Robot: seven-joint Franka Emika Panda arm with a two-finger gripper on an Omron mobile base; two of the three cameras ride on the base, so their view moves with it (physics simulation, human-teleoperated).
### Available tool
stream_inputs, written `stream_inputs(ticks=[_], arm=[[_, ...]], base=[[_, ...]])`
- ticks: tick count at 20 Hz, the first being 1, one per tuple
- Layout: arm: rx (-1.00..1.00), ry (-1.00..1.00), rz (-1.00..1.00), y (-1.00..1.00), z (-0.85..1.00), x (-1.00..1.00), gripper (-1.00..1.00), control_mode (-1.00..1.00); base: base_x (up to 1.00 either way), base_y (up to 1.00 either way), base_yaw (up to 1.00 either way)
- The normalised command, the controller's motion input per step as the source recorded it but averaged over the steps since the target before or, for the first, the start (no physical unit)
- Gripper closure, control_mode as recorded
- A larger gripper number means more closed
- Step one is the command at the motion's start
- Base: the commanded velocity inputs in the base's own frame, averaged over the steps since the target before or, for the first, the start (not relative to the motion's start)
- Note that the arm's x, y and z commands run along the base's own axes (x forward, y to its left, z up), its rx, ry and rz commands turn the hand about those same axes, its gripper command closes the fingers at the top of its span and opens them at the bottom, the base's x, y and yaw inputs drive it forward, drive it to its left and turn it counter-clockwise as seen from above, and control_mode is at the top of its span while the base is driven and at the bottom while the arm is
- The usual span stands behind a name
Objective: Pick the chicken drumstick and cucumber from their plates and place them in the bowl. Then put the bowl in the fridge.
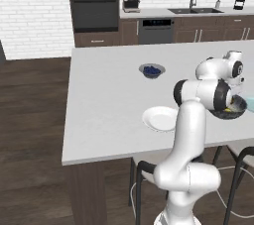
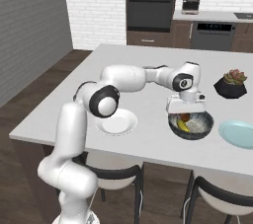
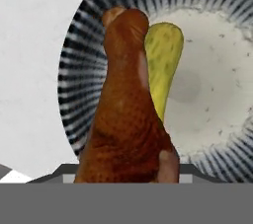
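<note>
My gripper (image 2: 185,111) hangs over the wide dark speckled bowl (image 2: 198,132) on the island counter, shut on the chicken drumstick (image 3: 126,119). The reddish-brown drumstick points down into the bowl (image 3: 84,85) in the hand view and hides the fingertips. The yellow-green cucumber (image 3: 163,60) lies inside on the whitish bottom, just behind the drumstick; it is also a yellow sliver (image 2: 184,126) in the right base view. The white plate (image 2: 117,122) sits bare to the left of the bowl, the pale blue-green plate (image 2: 239,133) to its right. The fridge is out of view.
A dark pot with a succulent (image 2: 231,84) stands behind the bowl. A small bowl of blue berries (image 1: 152,70) sits mid-counter. Stools (image 2: 118,176) stand under the near edge. An oven wall and a sink counter run along the back.
</note>
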Motion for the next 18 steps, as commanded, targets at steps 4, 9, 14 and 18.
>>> stream_inputs(ticks=[4, 9, 14, 18], arm=[[0.0, 0.0, 0.08, -0.43, -0.28, 0.37, 1.0, -1.0], [-0.01, -0.07, 0.07, -0.02, -0.41, 0.0, 1.0, -1.0], [-0.02, -0.05, 0.02, 0.05, -0.38, 0.0, 1.0, -1.0], [-0.04, 0.0, 0.0, 0.23, -0.39, 0.0, 1.0, -1.0]], base=[[0.0, 0.0, 0.0], [0.0, 0.0, 0.0], [0.0, 0.0, 0.0], [0.0, 0.0, 0.0]])
